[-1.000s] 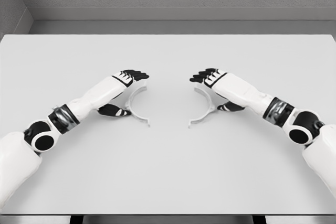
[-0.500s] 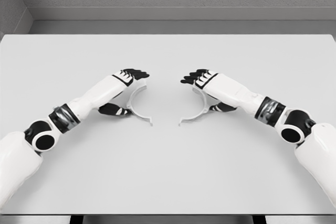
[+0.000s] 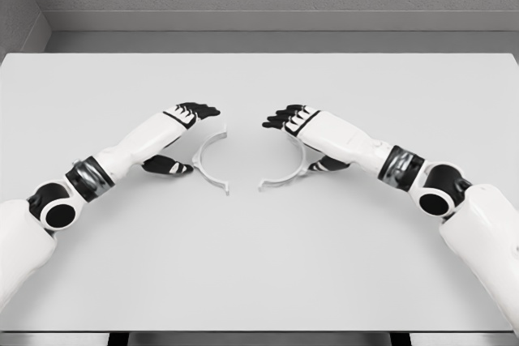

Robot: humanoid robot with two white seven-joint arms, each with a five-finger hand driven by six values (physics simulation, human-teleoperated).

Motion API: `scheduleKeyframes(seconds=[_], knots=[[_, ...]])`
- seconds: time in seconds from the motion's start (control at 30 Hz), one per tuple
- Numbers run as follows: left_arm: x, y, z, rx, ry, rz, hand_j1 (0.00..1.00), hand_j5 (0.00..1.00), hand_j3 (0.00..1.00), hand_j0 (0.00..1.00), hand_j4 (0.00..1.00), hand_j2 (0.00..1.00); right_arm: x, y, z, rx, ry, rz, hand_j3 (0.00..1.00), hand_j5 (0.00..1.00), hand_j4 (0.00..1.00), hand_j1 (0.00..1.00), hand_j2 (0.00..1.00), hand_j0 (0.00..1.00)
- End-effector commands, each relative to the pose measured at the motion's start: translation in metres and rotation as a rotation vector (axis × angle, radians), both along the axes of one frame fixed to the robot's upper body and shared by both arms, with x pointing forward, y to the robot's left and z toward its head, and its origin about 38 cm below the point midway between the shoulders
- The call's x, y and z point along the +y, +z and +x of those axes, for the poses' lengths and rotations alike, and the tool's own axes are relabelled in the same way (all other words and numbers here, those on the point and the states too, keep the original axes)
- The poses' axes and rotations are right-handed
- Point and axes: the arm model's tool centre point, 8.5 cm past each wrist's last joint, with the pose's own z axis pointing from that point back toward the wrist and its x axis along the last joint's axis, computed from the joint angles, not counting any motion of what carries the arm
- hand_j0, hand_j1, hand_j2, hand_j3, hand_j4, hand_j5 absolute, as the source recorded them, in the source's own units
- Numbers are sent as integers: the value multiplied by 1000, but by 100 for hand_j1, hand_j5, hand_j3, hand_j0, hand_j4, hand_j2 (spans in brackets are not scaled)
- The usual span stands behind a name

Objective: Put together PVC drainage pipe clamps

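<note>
A: Starting big: flat pale grey rectangular table (image 3: 259, 265), grey wall behind it. Two white arms reach over it from either side.

B: Hands?

A: Left hand (image 3: 180, 131) hangs over the table left of the left clamp half, dark fingers (image 3: 199, 109) spread, holding nothing, thumb (image 3: 166, 166) low. Can't tell if it touches the part. Right hand (image 3: 300, 131) has its fingers stretched out over the right clamp half.

B: Parts?

A: Left white curved plastic clamp half (image 3: 208, 164) lies on the table at centre. Right white curved plastic clamp half (image 3: 285, 174) sits just beside it, open sides facing, ends apart.
</note>
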Motion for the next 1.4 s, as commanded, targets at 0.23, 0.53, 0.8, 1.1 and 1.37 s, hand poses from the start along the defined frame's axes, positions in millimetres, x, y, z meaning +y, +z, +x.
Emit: scheduleKeyframes(seconds=[0.23,0.53,0.8,1.1,1.37], knots=[[-11,-5,-6,10,-21,-17,100,100,100,100,100,100,13,-7,13,29,2,3,100,100,100,100,100,100],[-14,-4,-5,10,-23,-28,100,100,100,100,100,100,23,10,26,-8,9,10,100,100,100,100,100,100],[4,1,-2,1,0,1,100,100,100,100,100,100,26,12,52,6,-23,-10,100,100,100,100,100,100],[65,27,11,-35,77,115,100,100,100,100,100,100,33,4,70,44,-55,-22,100,100,100,100,100,100],[64,29,13,-41,78,113,100,100,100,100,100,100,50,5,70,47,-30,-16,100,100,100,100,100,100]])
